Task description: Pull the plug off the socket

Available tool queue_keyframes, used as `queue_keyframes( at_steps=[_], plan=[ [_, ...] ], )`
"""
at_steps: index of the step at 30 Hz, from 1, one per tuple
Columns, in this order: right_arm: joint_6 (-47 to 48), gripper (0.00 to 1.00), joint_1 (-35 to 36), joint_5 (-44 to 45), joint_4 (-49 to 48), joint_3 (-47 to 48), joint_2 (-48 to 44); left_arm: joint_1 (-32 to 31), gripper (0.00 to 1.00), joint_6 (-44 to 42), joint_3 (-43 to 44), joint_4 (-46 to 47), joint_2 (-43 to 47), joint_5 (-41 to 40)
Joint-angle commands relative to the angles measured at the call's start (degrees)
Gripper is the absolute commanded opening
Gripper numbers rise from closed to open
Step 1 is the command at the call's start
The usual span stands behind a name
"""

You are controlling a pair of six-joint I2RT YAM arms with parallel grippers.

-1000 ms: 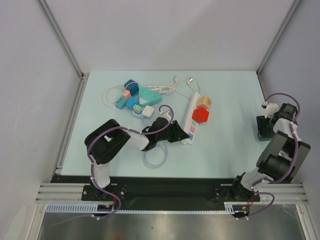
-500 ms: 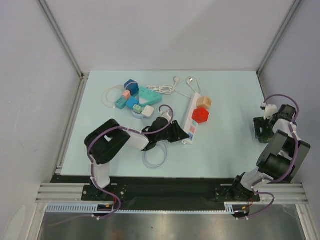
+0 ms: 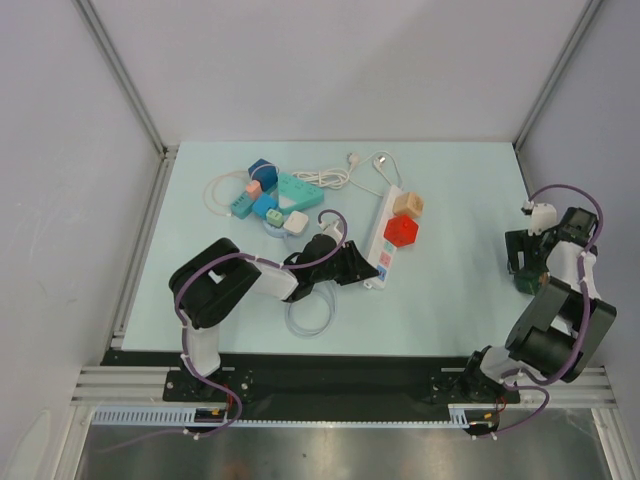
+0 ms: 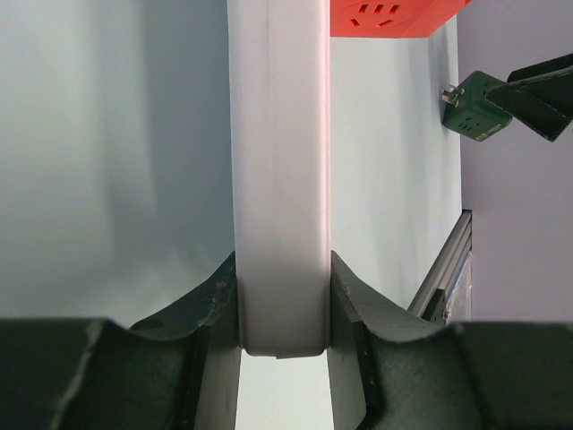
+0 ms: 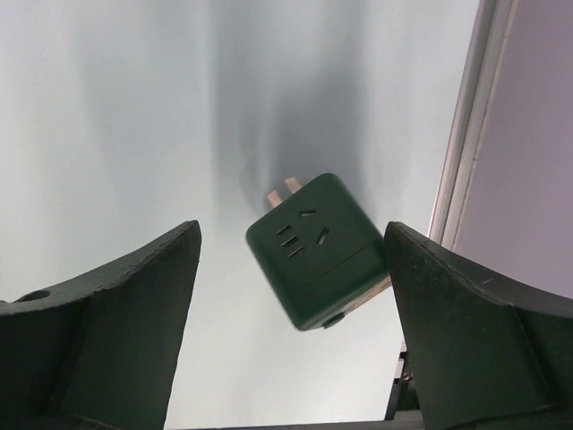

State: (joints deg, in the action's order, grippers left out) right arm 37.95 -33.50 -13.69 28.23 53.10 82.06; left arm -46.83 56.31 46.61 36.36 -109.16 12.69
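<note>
My left pincer (image 4: 283, 296) is clenched on the near end of the white power strip (image 4: 277, 161), one finger on each long side and the end cap seated deep between them. The strip runs straight away from the pincer. A red cube plug (image 4: 389, 16) sits in it further along, on the right-hand side. In the overhead view a beige plug (image 3: 407, 204) sits just beyond the red one.

To the left of this pincer, the wrist view shows only bare table (image 4: 107, 134). In the overhead view a heap of adapters and cords (image 3: 270, 195) lies ahead and to the left. A clear cable loop (image 3: 308, 318) lies just behind the wrist.

My right pincer (image 5: 291, 237) is released, with its fingers spread wide. The green cube plug (image 5: 313, 255) is off the strip and lies between them. It is tilted, with its prongs pointing away to the left. It is nearer the right finger (image 5: 448, 296), and one lower corner is at that finger's inner face. I cannot tell whether they touch. A clear gap separates it from the left finger.

The table's edge rail (image 5: 466, 134) runs just outside the right finger, with the enclosure wall (image 5: 533, 179) right behind it, so room is tight on that side. Ahead and to the left of this pincer there is open table, as far as the strip.
</note>
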Motion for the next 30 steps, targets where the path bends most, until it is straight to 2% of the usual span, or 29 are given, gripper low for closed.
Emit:
queue_keyframes(
  at_steps=[1, 6, 9, 11, 14, 16, 18, 22, 24, 27, 30],
  plan=[
    [0.2, 0.89, 0.6, -4.9, 3.3, 3.7, -3.9, 0.1, 0.0, -3.4, 0.3, 4.3, 2.1, 1.8],
    [0.6, 0.89, 2.8, -10.6, 7.3, 5.6, -7.6, 0.1, 0.0, -3.7, 0.3, 4.6, 2.4, 1.9],
    [-0.8, 0.89, 7.0, -14.8, 9.5, 6.6, -10.0, 0.2, 0.0, -3.8, 0.3, 4.9, 2.4, 2.0],
    [-4.3, 0.9, 11.3, -17.7, 10.7, 7.2, -11.0, 0.2, 0.0, -3.4, 0.3, 5.4, 2.4, 2.2],
    [-11.2, 0.9, 17.5, -26.4, 10.4, 7.4, -10.6, 0.2, 0.0, -2.7, 0.3, 6.0, 2.1, 2.3],
    [-15.8, 0.89, 20.5, -29.4, 7.3, 7.2, -10.0, 0.2, 0.0, -2.3, 0.2, 6.4, 2.0, 2.3],
    [-24.6, 0.89, 24.4, -31.6, 3.6, 6.6, -8.3, 0.2, 0.0, -2.0, 0.1, 6.7, 2.0, 2.3],
    [-39.6, 0.89, 28.7, -29.9, -6.9, 6.0, -3.9, 0.2, 0.0, -1.2, -0.1, 7.5, 2.4, 2.3],
    [-49.2, 0.92, 30.5, -25.6, -9.5, 5.7, -1.8, 0.2, 0.0, -0.9, -0.4, 8.1, 2.4, 2.2],
    [-58.0, 0.96, 32.7, -21.0, -11.1, 6.1, 2.0, 0.0, 0.0, -0.2, -0.8, 9.0, 2.1, 2.3],
    [-61.6, 1.0, 35.1, -17.6, -12.3, 6.4, 5.0, 0.1, 0.0, 0.1, -0.7, 9.3, 1.8, 2.4]
  ],
)
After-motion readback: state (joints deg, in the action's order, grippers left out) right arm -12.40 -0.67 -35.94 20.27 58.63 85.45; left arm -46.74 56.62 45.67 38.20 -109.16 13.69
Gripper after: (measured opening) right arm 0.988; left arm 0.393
